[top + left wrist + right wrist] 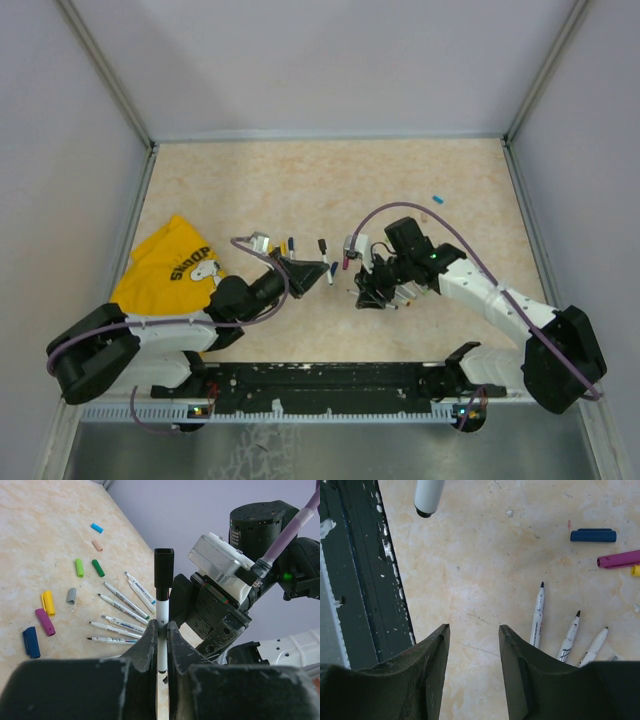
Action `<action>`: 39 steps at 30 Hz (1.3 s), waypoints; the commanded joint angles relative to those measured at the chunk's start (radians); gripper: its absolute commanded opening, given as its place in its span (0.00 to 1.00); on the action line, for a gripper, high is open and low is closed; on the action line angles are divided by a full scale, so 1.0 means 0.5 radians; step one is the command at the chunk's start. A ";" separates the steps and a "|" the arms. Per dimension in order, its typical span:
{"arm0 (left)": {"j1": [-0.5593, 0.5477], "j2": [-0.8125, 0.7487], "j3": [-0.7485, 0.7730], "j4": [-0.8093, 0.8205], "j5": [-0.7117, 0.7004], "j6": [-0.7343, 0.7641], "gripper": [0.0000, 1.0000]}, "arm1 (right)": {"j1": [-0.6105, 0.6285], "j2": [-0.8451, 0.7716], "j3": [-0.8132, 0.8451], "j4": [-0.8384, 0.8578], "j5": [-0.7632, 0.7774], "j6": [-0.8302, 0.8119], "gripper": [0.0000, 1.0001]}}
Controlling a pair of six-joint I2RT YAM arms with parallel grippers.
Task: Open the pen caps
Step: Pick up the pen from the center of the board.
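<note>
My left gripper [163, 627] is shut on a white pen [162, 611] that stands upright, its black cap [164, 567] still on top. In the top view the left gripper [318, 272] sits mid-table, facing my right gripper [368, 290]. The right gripper [472, 630] is open and empty above the bare table, with the held pen's lower end [429, 497] ahead of it. Several uncapped pens [125, 605] lie fanned out on the table. Loose caps lie beside them: green [79, 567], grey [71, 596], yellow [48, 602], purple [45, 622] and dark blue [31, 641].
A yellow printed cloth [170, 265] lies at the left of the table. A lone blue cap [436, 199] lies far right of centre. The black base rail [365, 580] runs along the near edge. Grey walls enclose the table [300, 180].
</note>
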 commanded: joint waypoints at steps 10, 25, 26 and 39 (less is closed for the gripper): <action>-0.070 0.180 0.008 0.414 -0.177 -0.084 0.00 | -0.093 -0.056 0.149 0.366 -0.281 0.363 0.48; -0.180 0.503 0.172 0.651 -0.183 -0.065 0.00 | -0.220 -0.122 -0.056 0.871 -0.650 0.814 0.55; -0.184 0.516 0.182 0.656 -0.180 -0.068 0.00 | -0.220 -0.116 -0.062 0.883 -0.646 0.821 0.55; -0.240 0.614 0.210 0.766 -0.173 -0.045 0.00 | -0.220 -0.109 -0.091 0.937 -0.561 0.878 0.23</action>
